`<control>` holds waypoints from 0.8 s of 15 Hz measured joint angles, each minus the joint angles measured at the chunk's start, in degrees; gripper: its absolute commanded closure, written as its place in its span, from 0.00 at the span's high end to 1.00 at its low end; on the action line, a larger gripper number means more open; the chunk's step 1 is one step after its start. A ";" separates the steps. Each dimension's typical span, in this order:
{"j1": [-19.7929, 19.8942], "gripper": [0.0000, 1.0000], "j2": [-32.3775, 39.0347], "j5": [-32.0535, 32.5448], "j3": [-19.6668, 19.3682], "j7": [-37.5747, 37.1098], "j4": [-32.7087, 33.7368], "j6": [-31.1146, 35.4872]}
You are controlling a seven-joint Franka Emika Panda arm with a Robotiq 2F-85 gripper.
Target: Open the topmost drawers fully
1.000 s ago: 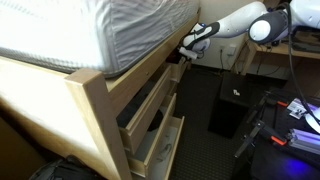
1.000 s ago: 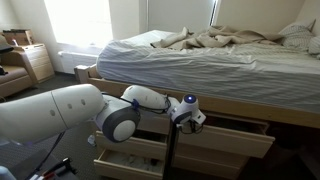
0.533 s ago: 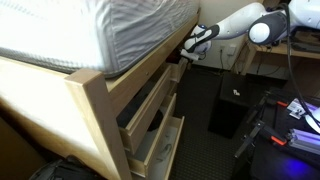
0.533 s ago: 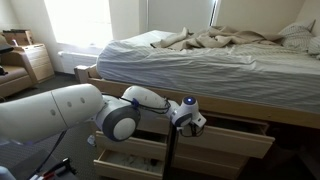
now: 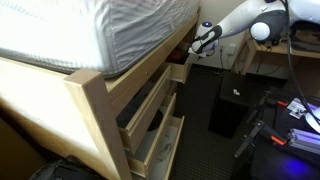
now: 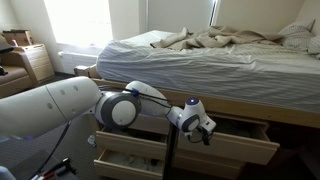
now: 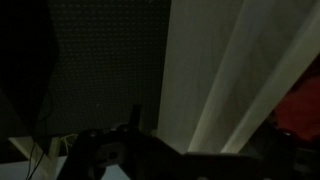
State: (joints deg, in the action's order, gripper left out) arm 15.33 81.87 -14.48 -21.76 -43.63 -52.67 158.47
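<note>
In an exterior view a mattress (image 5: 85, 30) in a striped pale sheet fills the upper left, resting on a blond-wood bed frame (image 5: 95, 115). A black box (image 5: 231, 106) stands on the dark floor (image 5: 205, 150) at centre right. In an exterior view, rumpled bedding (image 6: 235, 40) lies upper right, a bright window (image 6: 85, 20) upper left, and a small wooden dresser (image 6: 38, 62) at the left edge.

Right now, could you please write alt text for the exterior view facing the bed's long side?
A white robot arm holds its gripper at the front of a partly pulled-out pale-wood top drawer beneath a bed with rumpled bedding. Bright windows stand behind.
</note>
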 measured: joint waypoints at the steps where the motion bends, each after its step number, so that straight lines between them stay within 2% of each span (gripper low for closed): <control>1: -0.60 1.00 -0.84 0.05 -1.56 -0.16 -2.20 1.31; 7: -6.45 1.00 -5.22 0.04 -6.72 -1.30 -13.52 3.40; 12: -13.09 1.00 -7.45 0.04 -15.28 -5.27 -24.34 3.81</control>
State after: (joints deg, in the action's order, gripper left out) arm 2.24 74.42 -14.45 -37.04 -48.90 -77.01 162.28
